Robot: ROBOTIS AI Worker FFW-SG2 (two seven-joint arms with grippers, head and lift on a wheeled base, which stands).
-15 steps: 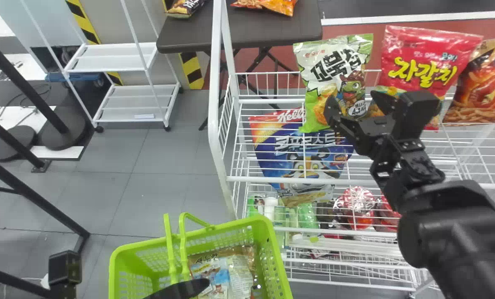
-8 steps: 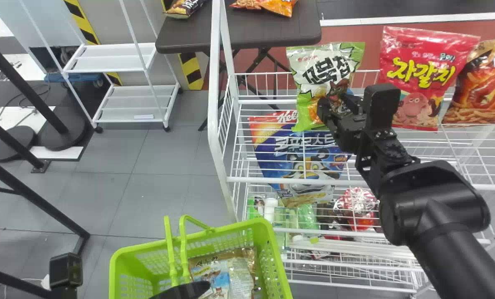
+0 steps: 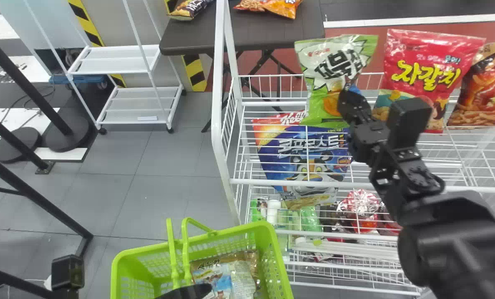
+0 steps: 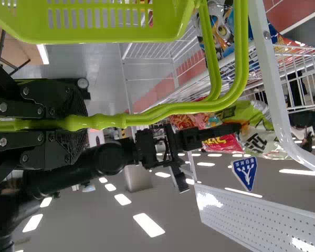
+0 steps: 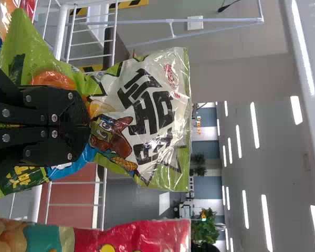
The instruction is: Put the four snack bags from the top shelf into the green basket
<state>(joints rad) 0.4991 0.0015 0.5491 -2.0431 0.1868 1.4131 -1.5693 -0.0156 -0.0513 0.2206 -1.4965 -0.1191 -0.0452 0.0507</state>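
My right gripper [image 3: 348, 94] is shut on the lower part of the green-and-white snack bag [image 3: 335, 62], upright above the top shelf [image 3: 272, 102]. In the right wrist view, my right gripper [image 5: 88, 126] pinches that bag [image 5: 152, 110] over its cartoon figure. To its right stand a red bag [image 3: 432, 62] and an orange-brown bag [image 3: 486, 91]. My left gripper [image 3: 189, 291] is at the green basket [image 3: 268, 232]; in the left wrist view my left gripper [image 4: 76, 123] is shut on the basket handle [image 4: 173, 107]. A brown snack bag [image 3: 241, 276] lies in the basket.
A blue cereal bag [image 3: 305, 155] stands behind the shelf's wires, with small goods [image 3: 361, 207] lower down. The rack's white post [image 3: 219, 124] rises between the shelf and the floor at left. Beyond are a dark table [image 3: 280, 35] and a white cart [image 3: 135, 106].
My right gripper has moved left onto the green-and-white bag and shut. Over the last half second, the bag has shifted a little up and right with it. The left gripper has stayed put.
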